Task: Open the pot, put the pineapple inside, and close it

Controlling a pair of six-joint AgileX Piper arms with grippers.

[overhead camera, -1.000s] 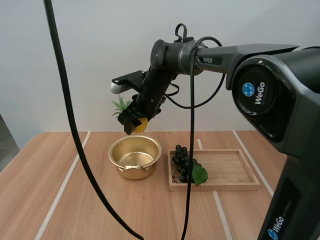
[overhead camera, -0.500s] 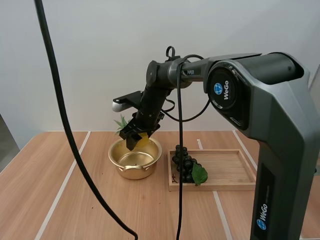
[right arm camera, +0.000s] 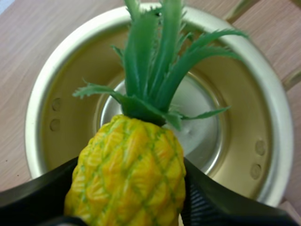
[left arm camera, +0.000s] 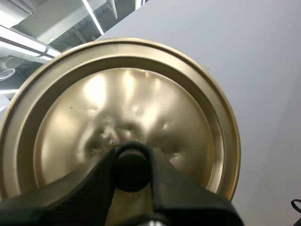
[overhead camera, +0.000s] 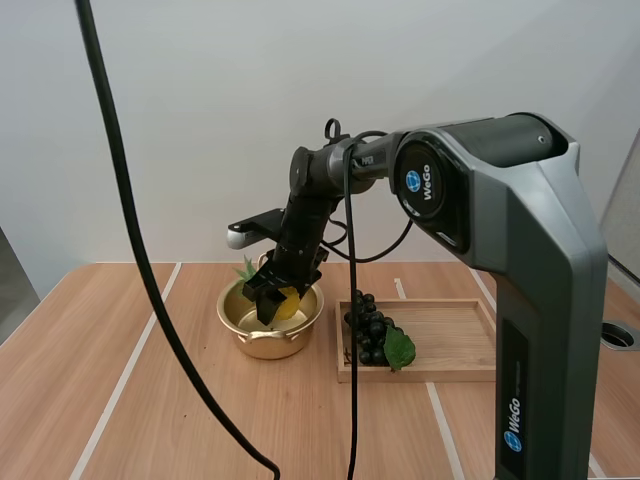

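Right fingers (right arm camera: 33,190) pinch pineapple (right arm camera: 127,174) over pot (right arm camera: 263,141); left fingers (left arm camera: 80,188) clamp lid (left arm camera: 117,94) by knob (left arm camera: 131,167)

The right arm (overhead camera: 520,230) has a rounded dark grey shell, a round blue WeGo badge (overhead camera: 417,186) and a small white label (overhead camera: 368,157), perhaps PiPER.

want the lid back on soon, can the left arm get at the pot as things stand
Probably not yet: the right gripper, shut on the pineapple, hangs at the open mouth of the pot and blocks the way down. The left gripper is shut on the lid by its knob.
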